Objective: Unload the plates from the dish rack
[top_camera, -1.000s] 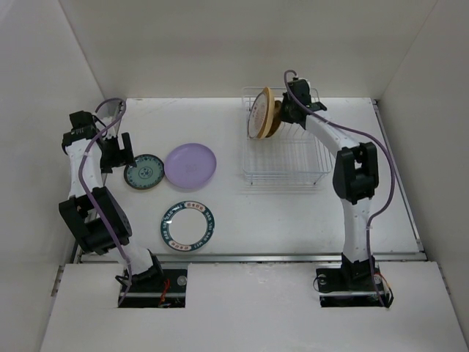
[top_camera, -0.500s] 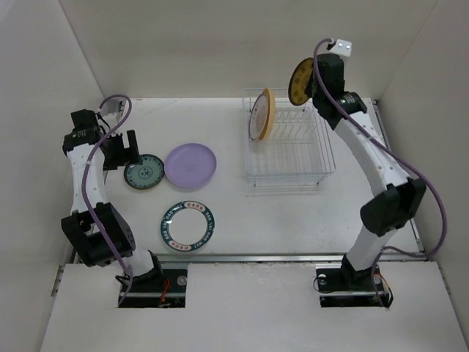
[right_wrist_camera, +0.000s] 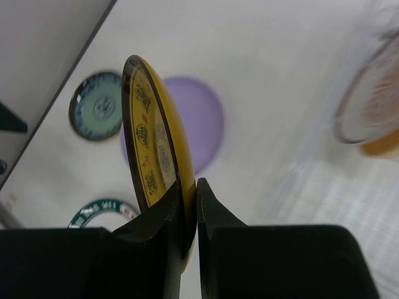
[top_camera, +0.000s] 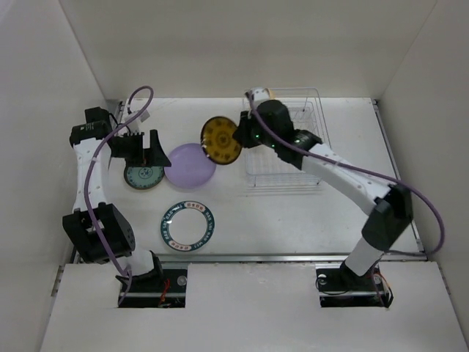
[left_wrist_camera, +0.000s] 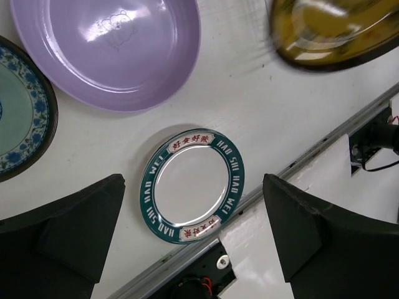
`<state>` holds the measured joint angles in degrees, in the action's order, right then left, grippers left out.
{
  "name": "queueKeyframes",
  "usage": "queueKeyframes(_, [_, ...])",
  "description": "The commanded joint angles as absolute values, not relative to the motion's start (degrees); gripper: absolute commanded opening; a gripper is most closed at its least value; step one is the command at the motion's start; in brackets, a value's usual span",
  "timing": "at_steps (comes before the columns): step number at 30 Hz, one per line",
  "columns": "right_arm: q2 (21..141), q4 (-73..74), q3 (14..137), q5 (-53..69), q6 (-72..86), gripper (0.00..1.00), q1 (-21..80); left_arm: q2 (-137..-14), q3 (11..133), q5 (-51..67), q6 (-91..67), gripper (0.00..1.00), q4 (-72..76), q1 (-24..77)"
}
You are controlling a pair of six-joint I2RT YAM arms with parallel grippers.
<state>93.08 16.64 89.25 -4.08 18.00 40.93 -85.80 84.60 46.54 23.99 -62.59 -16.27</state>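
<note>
Swung the yellow-and-brown plate (top_camera: 221,139) out of the dish rack (top_camera: 293,158) toward the tabletop (top_camera: 293,213) middle, rim pinched upright in the right fingers (right_wrist_camera: 177,212). Held the left fingers (top_camera: 146,148) wide, empty, by the left edge. Needed next, likely: bringing it to the open left fingers, handing it over.

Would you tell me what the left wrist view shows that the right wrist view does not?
Only the left wrist: the open left claw and the table edge with a cable beyond it. Only the right wrist: the right claw shut on the yellow plate at its rim, and the rack, blurred, with a pale plate in it. Both: the lavender plate, the teal plate, the rimmed plate and the yellow plate, blurred in the left wrist view's top corner.
</note>
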Motion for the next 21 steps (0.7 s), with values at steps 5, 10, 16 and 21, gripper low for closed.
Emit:
queueKeyframes(5, [102.6,-2.4,89.0,22.1,25.1,0.0,44.4,-86.1,81.0,41.5,22.7,0.92,-56.4,-12.7])
queueKeyframes(10, [106.1,-7.0,88.4,27.8,28.5,0.0,45.5,-88.9,80.2,43.1,25.4,0.92,-57.1,-12.7])
queueKeyframes(16, [111.3,-8.7,91.0,30.4,30.3,0.0,47.2,-90.0,78.1,46.1,29.0,0.85,-58.4,-10.7])
queueKeyframes(21, [112.5,-9.6,91.6,30.6,31.5,0.0,47.7,-91.1,78.7,52.2,29.0,0.19,-60.2,-10.7])
